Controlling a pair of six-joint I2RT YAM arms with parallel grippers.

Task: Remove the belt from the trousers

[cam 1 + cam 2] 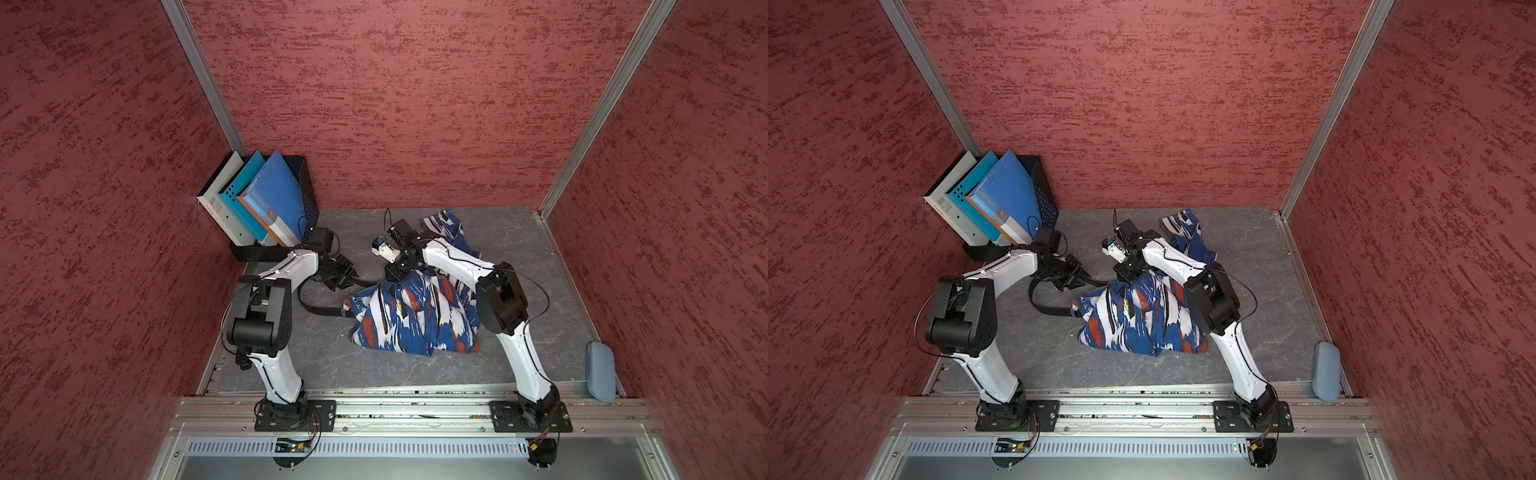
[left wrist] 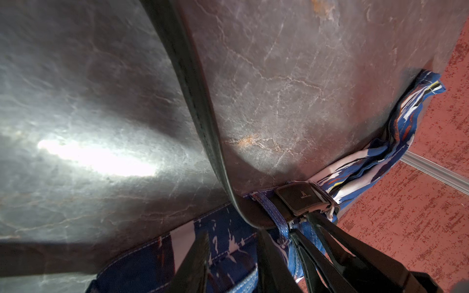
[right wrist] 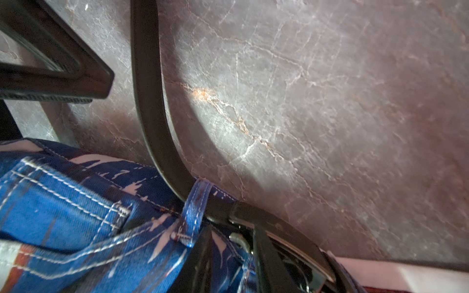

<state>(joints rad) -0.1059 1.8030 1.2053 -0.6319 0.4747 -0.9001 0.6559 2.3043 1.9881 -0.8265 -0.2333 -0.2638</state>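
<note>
Our left claw (image 1: 349,277) and right claw (image 3: 231,236) stand narrow; grip we cannot tell. The belt (image 2: 200,114) may snag in its loop (image 3: 195,210), dragging the trousers (image 1: 415,324).

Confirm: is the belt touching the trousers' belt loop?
Touching. The right wrist view shows the belt threaded under the blue belt loop on the trousers, with the loop lying across the strap.

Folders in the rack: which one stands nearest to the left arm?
The dark blue folder; the teal folder and white folder stand beyond it.
</note>
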